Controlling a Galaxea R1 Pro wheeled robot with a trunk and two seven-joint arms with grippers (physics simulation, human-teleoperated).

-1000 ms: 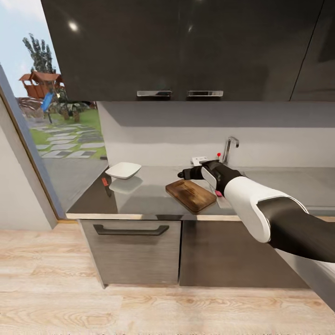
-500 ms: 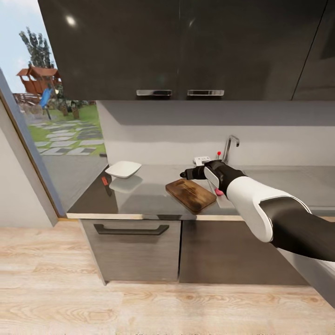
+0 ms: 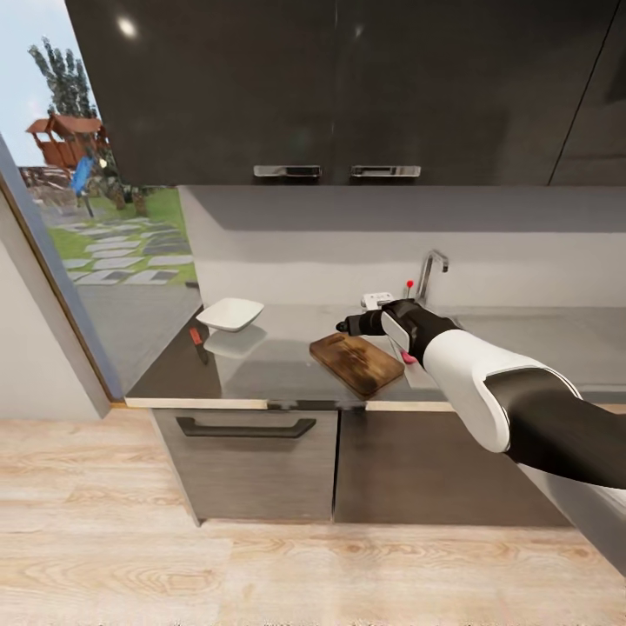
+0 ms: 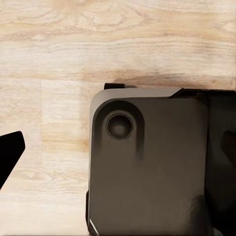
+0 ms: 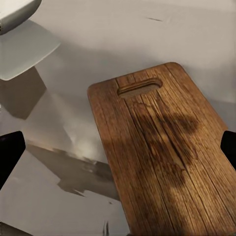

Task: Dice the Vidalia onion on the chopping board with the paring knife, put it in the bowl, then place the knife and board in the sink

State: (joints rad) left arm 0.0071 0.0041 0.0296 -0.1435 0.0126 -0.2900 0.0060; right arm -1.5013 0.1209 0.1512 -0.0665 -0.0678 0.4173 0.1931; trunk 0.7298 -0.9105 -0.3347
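While the right claw [image 3: 344, 327], fingers spread apart, hovers over the dark brown slotted wooden chopping board [image 3: 356, 362], the white squarish bowl [image 3: 230, 315] sits at ten o'clock.

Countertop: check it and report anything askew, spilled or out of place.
The chopping board lies skewed to the countertop edge, one corner about reaching it. The paring knife sits at the far left rim beside the bowl. Nothing looks spilled or damaged.

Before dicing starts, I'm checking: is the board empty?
Empty: the board shows bare wood grain, with only a shadow on it.
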